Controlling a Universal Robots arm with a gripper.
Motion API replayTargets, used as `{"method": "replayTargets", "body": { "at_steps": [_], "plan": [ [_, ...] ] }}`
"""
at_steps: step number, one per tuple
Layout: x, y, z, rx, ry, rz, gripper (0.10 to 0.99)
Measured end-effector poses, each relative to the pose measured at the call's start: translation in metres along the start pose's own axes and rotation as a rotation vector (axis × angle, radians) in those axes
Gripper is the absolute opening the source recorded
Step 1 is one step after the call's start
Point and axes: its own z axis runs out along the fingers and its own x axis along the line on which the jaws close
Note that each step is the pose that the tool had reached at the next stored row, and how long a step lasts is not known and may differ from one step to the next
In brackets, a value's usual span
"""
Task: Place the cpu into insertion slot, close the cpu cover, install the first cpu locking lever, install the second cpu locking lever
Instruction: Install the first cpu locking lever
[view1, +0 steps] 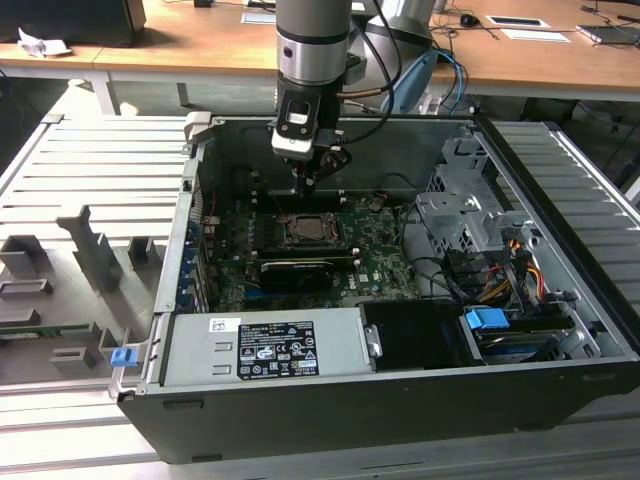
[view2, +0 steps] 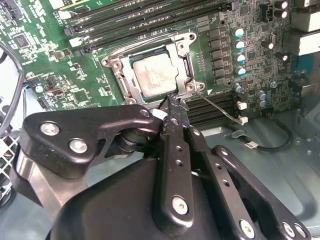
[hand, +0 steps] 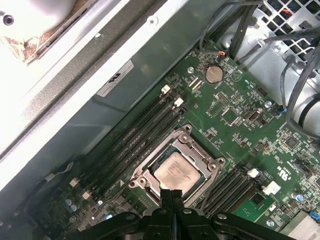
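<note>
A: The cpu is seen seated in the insertion slot, its pale silvery face showing through the cut-out of the cpu cover, which is laid flat over it.

B: And the gripper?

A: Its jaws are brought together to a narrow tip with nothing held, poised just at the cover's edge, close to a thin wire lever lying beside the socket.

B: How would these parts be judged to handle?

A: The chip is taken as light, rigid and fragile, best touched only at its edges. The cover is thin stamped grey metal, stiff but springy. The lever looks slim and slippery, best pressed near its free end.

B: Surroundings?

A: Matte green circuit board and long black memory slots are seen within the grey steel computer case.
</note>
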Motion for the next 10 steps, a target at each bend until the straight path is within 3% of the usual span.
{"method": "replayTargets", "body": {
  "at_steps": [10],
  "plan": [
    [0.0000,0.0000,0.0000,0.001,0.0017,-0.048,0.106]
  ]
}}
